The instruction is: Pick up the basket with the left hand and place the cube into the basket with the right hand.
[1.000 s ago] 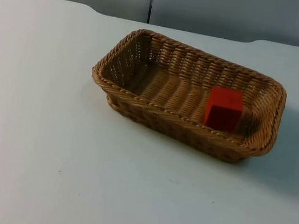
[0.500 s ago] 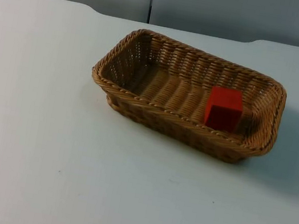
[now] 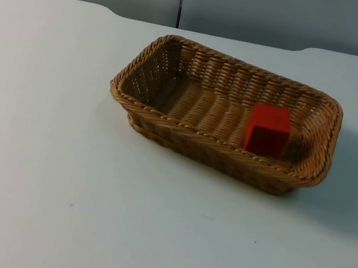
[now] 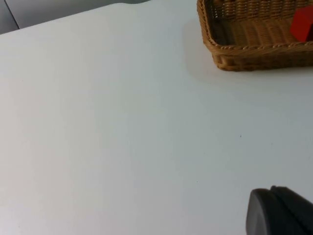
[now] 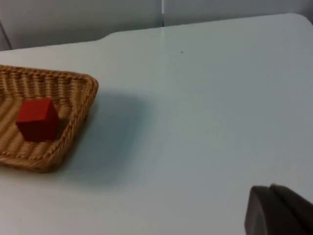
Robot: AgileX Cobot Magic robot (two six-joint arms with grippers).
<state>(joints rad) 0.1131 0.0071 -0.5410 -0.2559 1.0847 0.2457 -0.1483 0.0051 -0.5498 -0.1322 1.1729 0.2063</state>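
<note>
The red cube [image 3: 268,129] lies inside the basket [image 3: 167,123], which rests on the bench [image 3: 54,174]; task looks finished, both jaws are shut and empty

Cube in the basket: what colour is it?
Red. The cube lies inside the woven tan basket; the top view shows it best.
</note>
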